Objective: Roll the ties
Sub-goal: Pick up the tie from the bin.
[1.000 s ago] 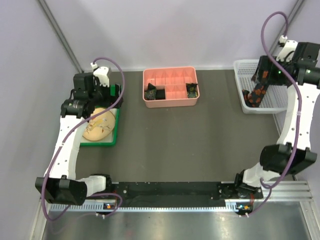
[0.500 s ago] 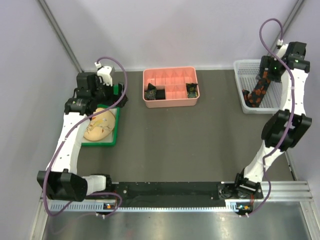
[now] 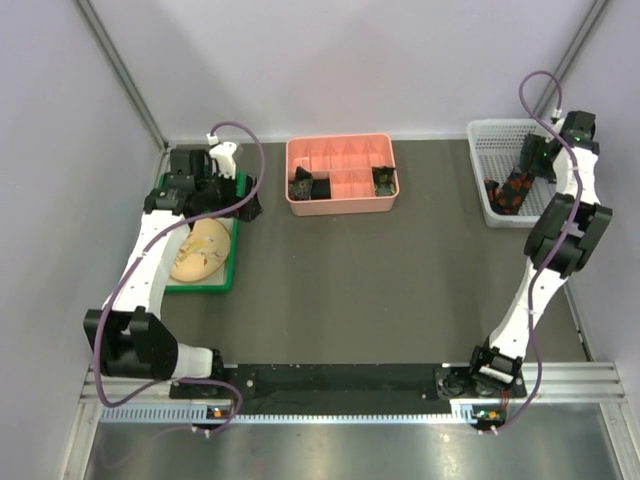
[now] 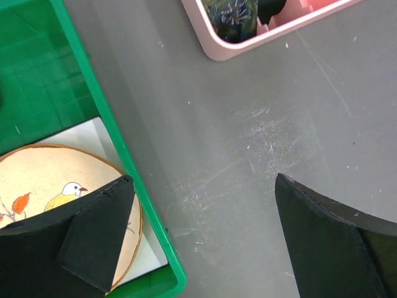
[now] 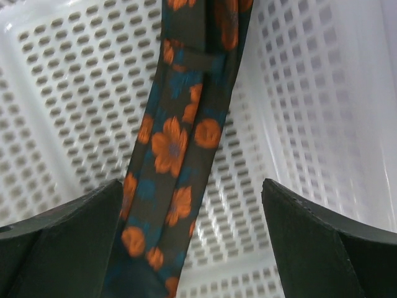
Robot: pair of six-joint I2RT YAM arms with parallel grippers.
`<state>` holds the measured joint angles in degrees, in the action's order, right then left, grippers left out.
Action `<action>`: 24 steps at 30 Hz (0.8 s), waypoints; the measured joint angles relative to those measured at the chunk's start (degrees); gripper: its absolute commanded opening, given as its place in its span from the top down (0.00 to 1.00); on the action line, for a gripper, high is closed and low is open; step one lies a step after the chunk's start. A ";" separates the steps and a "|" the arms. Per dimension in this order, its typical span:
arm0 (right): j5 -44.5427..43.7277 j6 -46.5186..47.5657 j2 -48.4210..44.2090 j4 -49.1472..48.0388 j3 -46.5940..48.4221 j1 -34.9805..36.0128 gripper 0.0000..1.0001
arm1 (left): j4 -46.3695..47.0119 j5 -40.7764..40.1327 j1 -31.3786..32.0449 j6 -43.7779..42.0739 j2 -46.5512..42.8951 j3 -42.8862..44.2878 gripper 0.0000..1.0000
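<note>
**Jaws wide on both arms; the flowered tie is yet to be rolled**

Jaws of the right gripper (image 5: pixel 192 186) stand well apart and clamp nothing. The orange-flowered tie (image 5: pixel 177 143) runs lengthwise through the gap between them, nearer the left finger, and its lower end overlaps that finger in the wrist view. I cannot tell if cloth and finger actually touch. On every side of the jaws is the perforated floor and wall of the white basket (image 5: pixel 74 93), where the tie lies long and flat.

The left gripper (image 4: pixel 201 186) is also spread fully, with only bare table (image 4: pixel 248 124) and the green tray's rim between its fingers. The green tray (image 4: pixel 37 81) and its round bird plaque (image 4: pixel 49 180) sit under and beside the left finger. The pink box (image 4: pixel 248 40) is ahead, beyond the fingertips.

In the nearest corner compartment of that box sits a rolled tie (image 4: pixel 232 12) with greenish specks. Overhead, a second dark bundle (image 3: pixel 383 180) fills another compartment. I judge these two ties to be done. The flowered one has yet to be grasped, lifted out, rolled and stowed. Whether the basket hides more ties I cannot tell.
</note>
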<state>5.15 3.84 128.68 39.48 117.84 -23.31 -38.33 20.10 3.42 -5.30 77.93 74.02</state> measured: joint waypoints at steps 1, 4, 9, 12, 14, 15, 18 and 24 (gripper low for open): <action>-0.24 -0.04 1.20 -0.96 0.50 0.00 0.09 | -0.13 0.00 0.00 -0.20 0.66 0.00 0.01; -0.63 -0.50 4.39 -3.41 2.14 0.00 0.10 | -0.52 0.00 0.00 -0.44 2.51 0.00 0.01; -0.50 -1.27 9.35 -6.51 4.63 0.00 0.11 | -0.81 -0.09 0.00 -0.46 6.29 0.02 0.01; -0.04 -1.49 11.39 -7.17 5.27 0.00 0.13 | -0.96 -0.22 0.00 -0.44 8.55 0.02 0.01; 0.39 -1.49 12.28 -7.13 5.29 0.00 0.13 | -1.18 -0.26 0.00 -0.44 9.38 0.02 0.01; 0.48 -1.44 12.74 -7.08 5.33 0.00 0.17 | -1.25 -0.26 0.00 -0.44 9.62 0.02 0.01; 0.57 -1.49 13.29 -6.69 6.40 0.00 0.38 | -1.55 -0.55 0.00 -0.48 10.01 0.15 0.01; 2.05 -1.73 13.81 -7.02 7.10 0.02 0.99 | -2.01 -1.25 0.00 -0.72 11.08 1.99 0.01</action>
<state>7.20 2.11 142.50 32.47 124.95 -23.29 -40.34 18.85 3.42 -6.02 89.01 76.01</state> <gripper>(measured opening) 0.235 0.989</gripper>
